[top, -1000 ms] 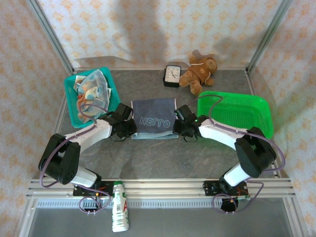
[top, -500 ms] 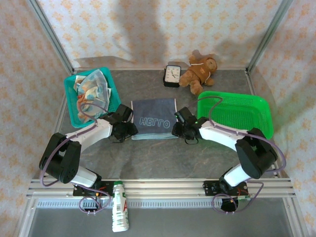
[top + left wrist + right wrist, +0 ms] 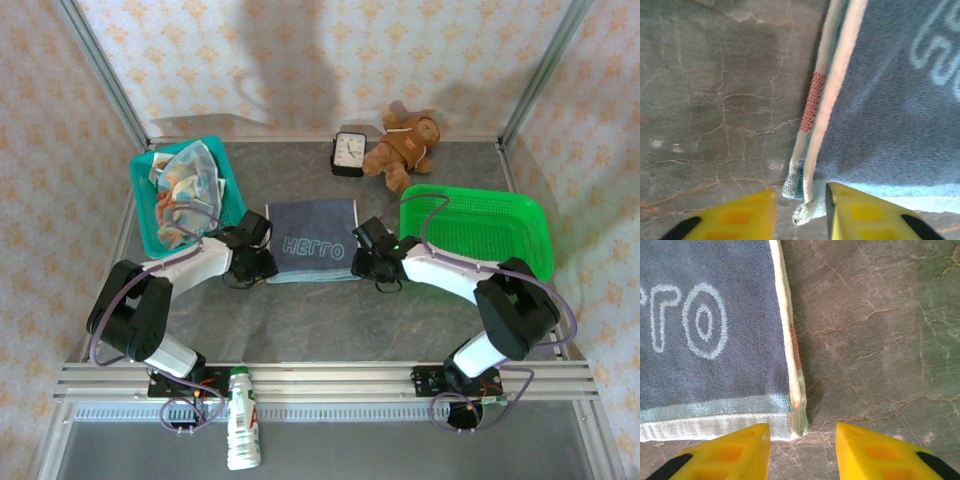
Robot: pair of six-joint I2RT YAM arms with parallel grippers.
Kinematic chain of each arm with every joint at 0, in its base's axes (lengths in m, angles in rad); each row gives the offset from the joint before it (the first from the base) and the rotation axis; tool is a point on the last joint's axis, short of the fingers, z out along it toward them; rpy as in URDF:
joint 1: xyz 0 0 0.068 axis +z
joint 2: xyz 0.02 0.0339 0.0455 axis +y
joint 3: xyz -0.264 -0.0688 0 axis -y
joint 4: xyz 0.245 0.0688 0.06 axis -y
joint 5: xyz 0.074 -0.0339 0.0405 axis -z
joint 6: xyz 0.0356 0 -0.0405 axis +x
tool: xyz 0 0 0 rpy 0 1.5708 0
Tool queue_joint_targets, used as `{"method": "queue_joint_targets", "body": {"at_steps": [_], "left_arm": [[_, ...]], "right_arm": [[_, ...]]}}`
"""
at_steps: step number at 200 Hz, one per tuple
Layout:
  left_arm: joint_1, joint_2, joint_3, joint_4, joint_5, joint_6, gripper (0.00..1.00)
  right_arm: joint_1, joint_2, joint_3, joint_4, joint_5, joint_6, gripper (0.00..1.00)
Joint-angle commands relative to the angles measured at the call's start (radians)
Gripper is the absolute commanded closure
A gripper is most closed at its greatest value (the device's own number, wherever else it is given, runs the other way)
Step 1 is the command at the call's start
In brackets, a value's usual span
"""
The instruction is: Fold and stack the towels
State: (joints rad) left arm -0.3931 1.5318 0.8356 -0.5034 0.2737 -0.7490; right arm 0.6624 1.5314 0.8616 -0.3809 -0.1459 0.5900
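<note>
One blue-grey towel (image 3: 311,240) lies folded, left gripper (image 3: 800,202) and right gripper (image 3: 802,435) released at its corners; crumpled towels (image 3: 185,182) await in the teal basket (image 3: 141,196).

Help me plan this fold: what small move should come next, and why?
Probably close both grippers on the near corners of the blue towel. It lies flat, and the left gripper and right gripper each stand open with a near corner at the fingertips, nothing pinched yet.
</note>
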Motion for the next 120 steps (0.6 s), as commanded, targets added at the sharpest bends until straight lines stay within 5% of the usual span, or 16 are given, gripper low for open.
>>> {"method": "queue_joint_targets", "body": {"at_steps": [1,12,29,120], "left_arm": [[-0.012,0.012,0.003,0.006,0.011,0.019,0.75],[-0.012,0.011,0.002,0.007,0.013,0.021,0.77],[-0.012,0.011,0.009,-0.005,0.006,0.022,0.95],[-0.012,-0.007,0.007,-0.021,-0.014,0.022,1.0]], "right_arm": [[0.006,0.016,0.017,0.003,0.018,-0.008,0.62],[0.006,0.022,0.018,0.005,0.011,-0.008,0.62],[0.005,0.024,0.016,0.006,0.001,-0.008,0.62],[0.007,-0.029,-0.094,0.074,-0.075,0.027,0.85]]}}
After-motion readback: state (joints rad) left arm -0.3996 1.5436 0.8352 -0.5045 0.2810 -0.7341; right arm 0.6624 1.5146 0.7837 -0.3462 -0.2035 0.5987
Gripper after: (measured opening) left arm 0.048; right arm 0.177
